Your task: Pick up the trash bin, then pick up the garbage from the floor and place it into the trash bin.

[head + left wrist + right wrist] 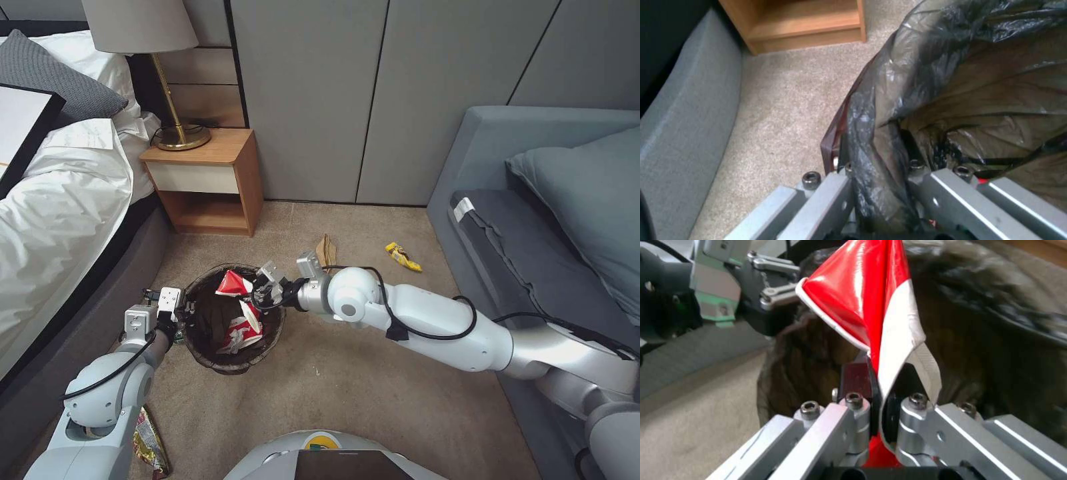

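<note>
Wrapper: red-and-white wrapper, pinched in my right gripper, hangs over the trash bin mouth.
Bin: my left gripper clamps its bagged rim, beside the bed.
Risk 1: the wrapper may cling to one finger on release.
Risk 2: the slick bag could slide in my left clamp, tipping the bin.
Remaining: yellow packet and brown paper bag lie on the floor.

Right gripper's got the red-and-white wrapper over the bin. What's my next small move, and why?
Probably open the right gripper and let go. Its fingers pinch the red-and-white wrapper above the trash bin, which the left gripper holds by its bag-lined rim. The wrapper hangs over the opening, above another wrapper already inside, so it should drop in.
</note>
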`<state>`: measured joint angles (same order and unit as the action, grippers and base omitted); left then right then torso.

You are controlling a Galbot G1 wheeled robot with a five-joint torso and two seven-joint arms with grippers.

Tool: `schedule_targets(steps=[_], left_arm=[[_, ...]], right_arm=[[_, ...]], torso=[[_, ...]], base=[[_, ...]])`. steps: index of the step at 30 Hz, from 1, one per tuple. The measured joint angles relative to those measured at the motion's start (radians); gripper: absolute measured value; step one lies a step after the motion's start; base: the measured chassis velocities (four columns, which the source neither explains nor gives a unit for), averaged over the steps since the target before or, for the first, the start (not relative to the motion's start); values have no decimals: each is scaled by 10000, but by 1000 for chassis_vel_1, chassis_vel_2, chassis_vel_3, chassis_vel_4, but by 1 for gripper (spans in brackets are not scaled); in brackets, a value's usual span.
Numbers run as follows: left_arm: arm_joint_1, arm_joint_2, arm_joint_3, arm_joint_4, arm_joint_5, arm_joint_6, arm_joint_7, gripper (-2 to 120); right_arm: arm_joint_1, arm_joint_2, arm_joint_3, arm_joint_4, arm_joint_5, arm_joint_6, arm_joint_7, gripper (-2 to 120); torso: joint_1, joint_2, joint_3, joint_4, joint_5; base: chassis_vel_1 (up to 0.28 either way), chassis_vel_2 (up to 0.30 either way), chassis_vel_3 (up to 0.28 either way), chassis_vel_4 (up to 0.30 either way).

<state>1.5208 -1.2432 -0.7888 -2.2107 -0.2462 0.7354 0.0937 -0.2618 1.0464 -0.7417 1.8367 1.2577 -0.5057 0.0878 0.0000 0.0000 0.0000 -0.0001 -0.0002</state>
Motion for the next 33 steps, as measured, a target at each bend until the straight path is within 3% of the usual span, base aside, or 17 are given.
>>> schedule_targets(steps=[12, 18, 23, 33], left_arm=[[-77, -8, 12, 169, 0, 0, 18, 0], [-56, -1, 1, 182, 0, 0, 38, 0], [-69, 9, -1, 186, 2, 0, 41, 0], [9, 40, -26, 110, 8, 0, 111, 0]], right_arm=[[145, 1139, -508, -652, 16, 67, 301, 2], [211, 1438, -487, -915, 9, 104, 408, 19], [309, 1675, -416, -1031, 41, 110, 492, 41], [414, 1713, -200, -1075, 116, 98, 622, 77]], torso=[[0, 0, 0, 1, 1], [0, 0, 0, 1, 1], [0, 0, 0, 1, 1], [0, 0, 0, 2, 1]], base=[[0, 0, 0, 0], [0, 0, 0, 0], [0, 0, 0, 0], [0, 0, 0, 0]])
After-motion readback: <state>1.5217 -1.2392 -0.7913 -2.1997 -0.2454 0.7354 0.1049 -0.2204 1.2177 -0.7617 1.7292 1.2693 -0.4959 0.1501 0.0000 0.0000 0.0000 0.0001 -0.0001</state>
